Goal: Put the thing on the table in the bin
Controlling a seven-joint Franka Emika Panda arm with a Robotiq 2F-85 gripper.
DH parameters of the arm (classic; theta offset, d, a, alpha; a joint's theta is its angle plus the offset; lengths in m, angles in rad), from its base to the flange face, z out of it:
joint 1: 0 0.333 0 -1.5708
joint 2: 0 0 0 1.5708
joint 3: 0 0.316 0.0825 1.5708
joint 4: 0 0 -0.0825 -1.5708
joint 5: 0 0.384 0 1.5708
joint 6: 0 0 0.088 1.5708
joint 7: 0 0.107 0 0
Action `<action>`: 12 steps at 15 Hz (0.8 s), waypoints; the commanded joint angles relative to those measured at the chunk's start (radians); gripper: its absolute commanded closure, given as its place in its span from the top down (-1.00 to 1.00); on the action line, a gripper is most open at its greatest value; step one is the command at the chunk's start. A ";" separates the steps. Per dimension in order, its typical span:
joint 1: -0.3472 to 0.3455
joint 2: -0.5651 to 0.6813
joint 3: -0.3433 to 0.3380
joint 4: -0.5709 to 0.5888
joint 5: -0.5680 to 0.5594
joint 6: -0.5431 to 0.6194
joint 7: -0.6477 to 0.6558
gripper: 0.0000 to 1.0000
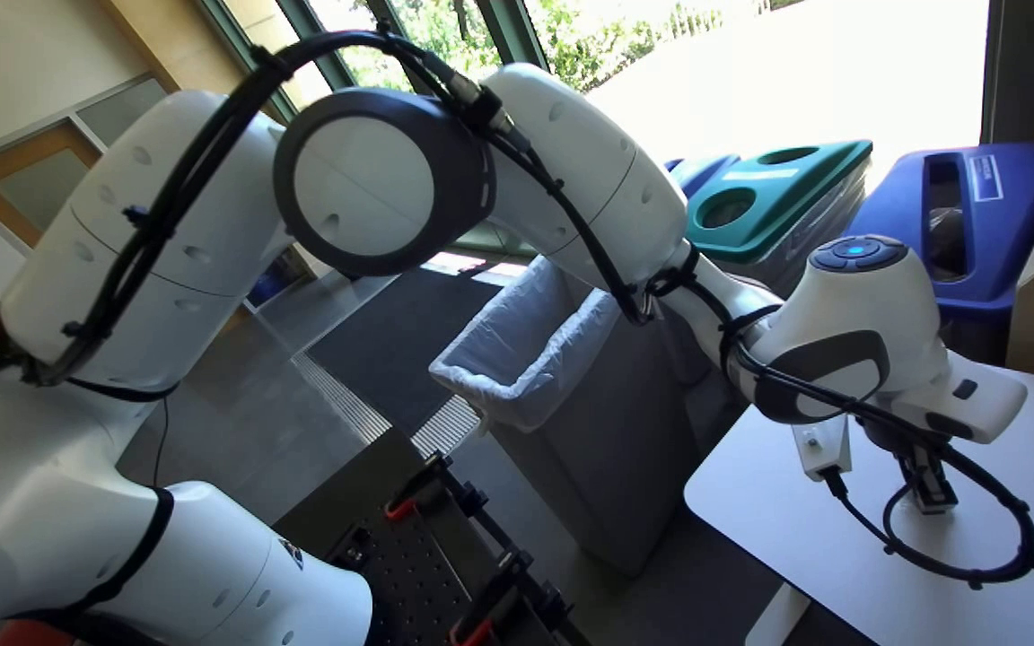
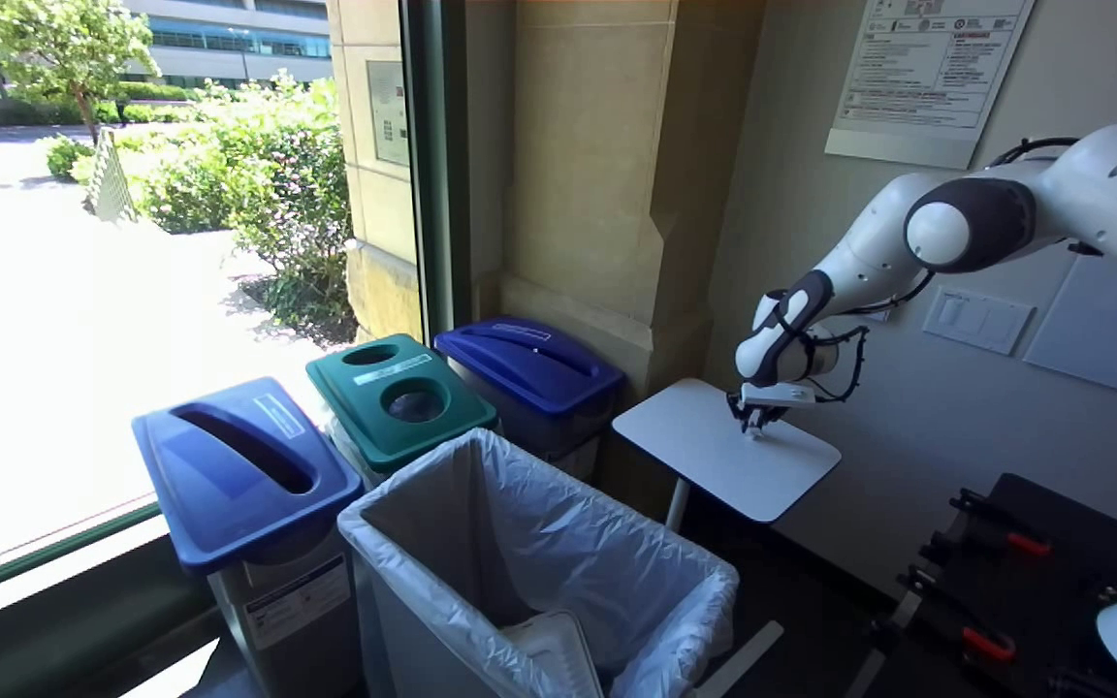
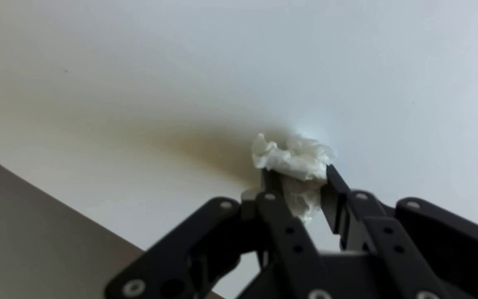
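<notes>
Where the gripper (image 3: pixel 299 172) hangs low over the white table (image 2: pixel 709 467), it clasps a crumpled white scrap (image 3: pixel 301 161)

As the eye travels left to right in an exterior view, a blue-lidded bin (image 2: pixel 200 504) with a long slot comes first. Beside it sits a green-lidded bin (image 2: pixel 365 412) with two round holes, then a second blue-lidded bin (image 2: pixel 520 381) near a tan column (image 2: pixel 583 174). Before these stands an open grey bin (image 1: pixel 607 484), its pale liner (image 2: pixel 607 543) folded over the rim and a white object (image 2: pixel 558 654) lying inside.

Next comes the table, and over it the gripper, pointing down. According to the wrist view, its fingers (image 3: pixel 271 181) press the scrap from both sides, part of it poking out past the tips; whether it touches the table I cannot tell.

Farther right are the white arm (image 2: pixel 869 233) and a printed notice (image 2: pixel 927 82), then a black board (image 2: pixel 1087 519) carrying clamps (image 2: pixel 1029 545) with red parts.
</notes>
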 commanded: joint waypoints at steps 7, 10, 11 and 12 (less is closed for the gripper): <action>0.002 -0.153 0.072 -0.127 0.021 0.022 -0.097 -1.00; 0.009 -0.281 0.138 -0.242 0.006 0.074 -0.194 -0.97; 0.013 -0.321 0.159 -0.275 0.002 0.080 -0.224 -0.97; 0.010 -0.363 0.193 -0.309 -0.001 0.083 -0.265 -0.97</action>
